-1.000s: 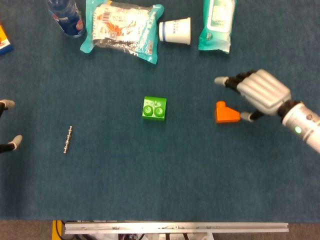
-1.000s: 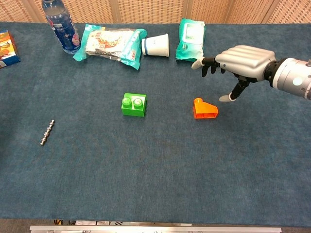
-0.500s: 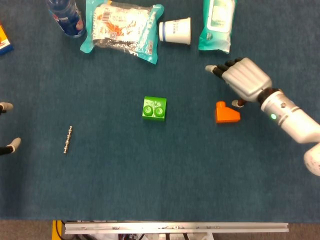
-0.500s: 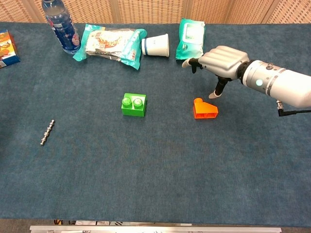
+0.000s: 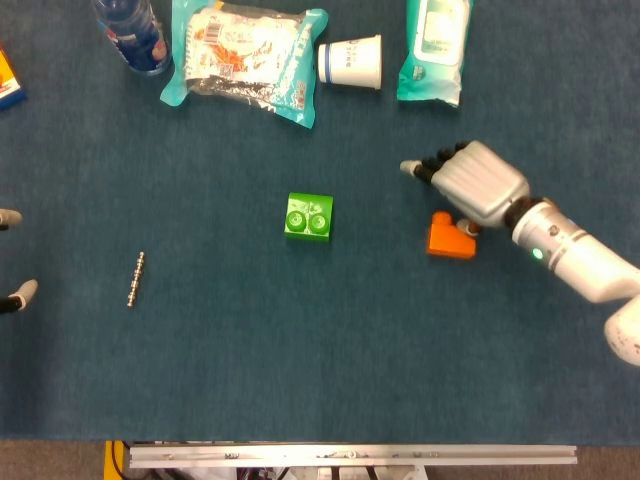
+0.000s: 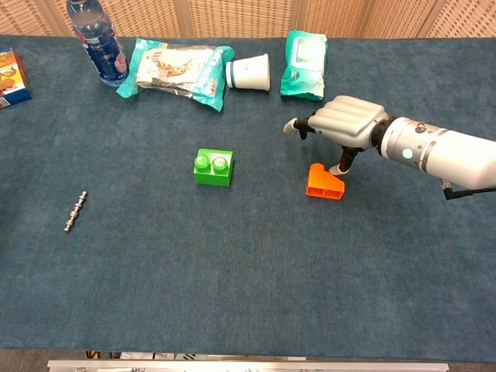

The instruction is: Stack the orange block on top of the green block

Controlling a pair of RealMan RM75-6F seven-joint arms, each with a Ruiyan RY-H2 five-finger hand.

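Observation:
The green block [image 5: 309, 217] [image 6: 213, 167] sits studs-up near the middle of the blue cloth. To its right lies the orange block [image 5: 450, 240] [image 6: 324, 183], a wedge shape, slightly turned. My right hand [image 5: 470, 185] [image 6: 345, 122] hovers over the block's far right corner, palm down, fingers stretched toward the left. Its thumb touches the block's back edge, and nothing is gripped. Of my left hand [image 5: 12, 255], only two spread fingertips show at the left edge of the head view, far from both blocks.
Along the far edge stand a water bottle [image 5: 135, 30], a snack bag [image 5: 245, 55], a tipped paper cup [image 5: 350, 62] and a wipes pack [image 5: 435, 45]. A small metal rod [image 5: 135, 279] lies at the left, and an orange box [image 6: 12, 74] sits at the far left.
My right hand has come left and down onto the orange block. The block has shifted slightly toward the near edge and turned a little. The left fingertips drew back a bit.

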